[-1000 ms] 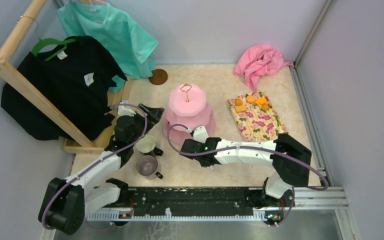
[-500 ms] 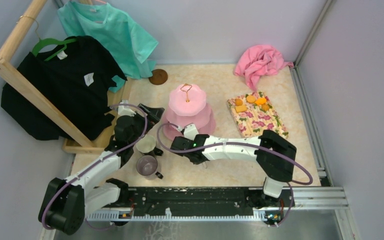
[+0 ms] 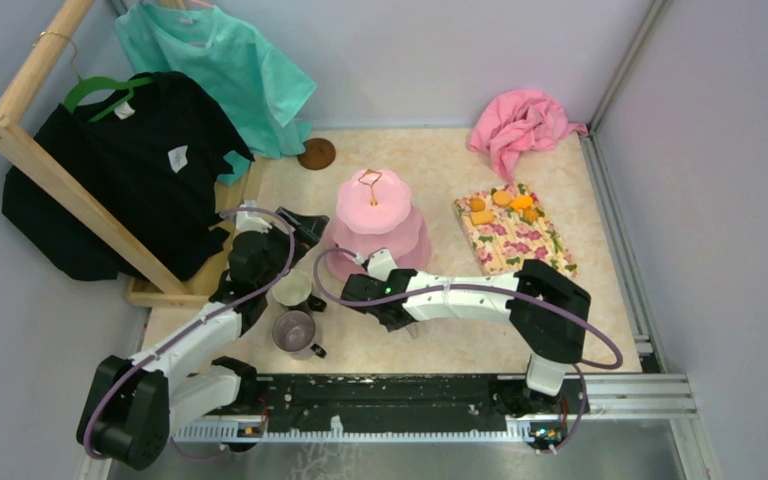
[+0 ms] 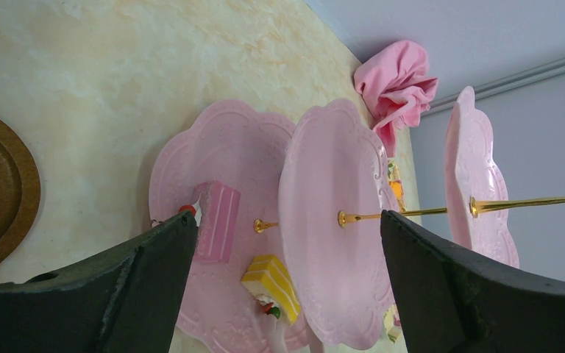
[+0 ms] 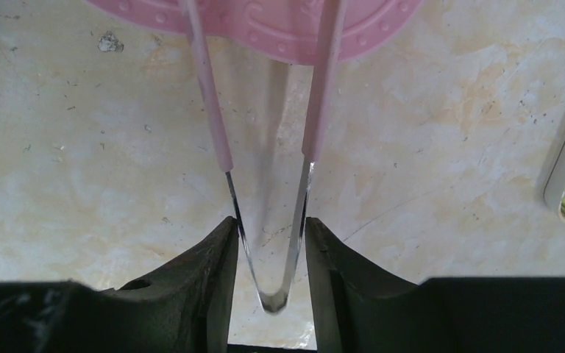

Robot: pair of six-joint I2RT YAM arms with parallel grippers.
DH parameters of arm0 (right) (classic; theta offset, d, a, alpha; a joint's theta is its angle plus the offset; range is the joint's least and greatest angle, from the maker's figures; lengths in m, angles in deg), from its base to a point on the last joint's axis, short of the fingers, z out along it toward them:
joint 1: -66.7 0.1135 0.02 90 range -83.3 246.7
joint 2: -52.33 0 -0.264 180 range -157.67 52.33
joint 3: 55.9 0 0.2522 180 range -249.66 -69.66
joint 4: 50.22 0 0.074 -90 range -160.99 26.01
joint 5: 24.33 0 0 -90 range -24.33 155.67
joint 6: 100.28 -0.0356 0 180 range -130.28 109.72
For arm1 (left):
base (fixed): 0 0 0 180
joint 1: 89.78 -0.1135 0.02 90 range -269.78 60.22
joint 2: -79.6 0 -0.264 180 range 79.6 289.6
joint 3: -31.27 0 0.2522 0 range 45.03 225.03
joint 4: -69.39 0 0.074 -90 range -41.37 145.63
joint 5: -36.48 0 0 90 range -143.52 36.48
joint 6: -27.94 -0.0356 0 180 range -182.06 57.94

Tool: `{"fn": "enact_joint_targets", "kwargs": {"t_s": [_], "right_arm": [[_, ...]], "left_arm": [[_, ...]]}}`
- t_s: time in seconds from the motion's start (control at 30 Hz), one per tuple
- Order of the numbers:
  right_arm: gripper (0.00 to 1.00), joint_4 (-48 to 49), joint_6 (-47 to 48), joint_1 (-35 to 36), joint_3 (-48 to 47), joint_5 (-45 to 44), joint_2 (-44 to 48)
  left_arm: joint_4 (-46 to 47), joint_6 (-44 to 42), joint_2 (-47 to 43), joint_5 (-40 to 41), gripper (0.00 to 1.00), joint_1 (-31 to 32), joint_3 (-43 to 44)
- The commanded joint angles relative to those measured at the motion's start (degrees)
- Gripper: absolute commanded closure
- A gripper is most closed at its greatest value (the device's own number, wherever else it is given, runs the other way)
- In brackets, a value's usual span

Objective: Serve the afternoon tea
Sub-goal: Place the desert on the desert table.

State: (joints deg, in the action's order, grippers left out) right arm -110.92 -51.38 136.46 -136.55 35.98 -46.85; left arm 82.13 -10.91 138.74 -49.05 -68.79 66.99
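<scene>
Low, right gripper (image 5: 268,239) around tongs (image 5: 212,110)

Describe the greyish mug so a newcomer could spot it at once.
Find the pink cake stand mid-table. Left of it, by the left arm, stand two mugs. The greyish-purple mug is the one nearer that arm's base; the white mug sits farther back.

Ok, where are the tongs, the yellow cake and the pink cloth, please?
tongs (image 5: 322,73): right wrist view, right pink arm.
yellow cake (image 4: 271,277): left wrist view, its yellow side.
pink cloth (image 3: 520,125): top view, middle folds.
</scene>
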Motion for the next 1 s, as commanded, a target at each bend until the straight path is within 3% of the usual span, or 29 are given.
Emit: {"fn": "enact_joint_targets", "kwargs": {"t_s": [0.0,0.4,0.5,0.77,0.97], "right_arm": [[0.62,0.1,0.0,0.2,-2.6,-1.2,1.9],[0.62,3.0,1.0,0.2,1.2,-1.4,7.6],[0.57,7.0,2.2,0.2,5.0,-1.1,10.3],[0.30,21.8,6.7,-1.0,17.2,1.9,17.3],[0.28,28.8,9.0,-1.2,22.7,2.9,19.4]], "left_arm": [[1.0,-0.6,-0.4,-0.1,0.01,-0.3,0.4],[0.3,-0.6,0.2,-0.7,0.01,-0.3,1.3],[-0.1,-0.8,-0.2,-0.4,0.01,-0.3,1.2],[-1.6,-1.4,-1.2,0.2,0.01,-0.3,1.0],[-1.9,-1.4,-1.4,0.3,0.01,-0.3,0.8]]}}
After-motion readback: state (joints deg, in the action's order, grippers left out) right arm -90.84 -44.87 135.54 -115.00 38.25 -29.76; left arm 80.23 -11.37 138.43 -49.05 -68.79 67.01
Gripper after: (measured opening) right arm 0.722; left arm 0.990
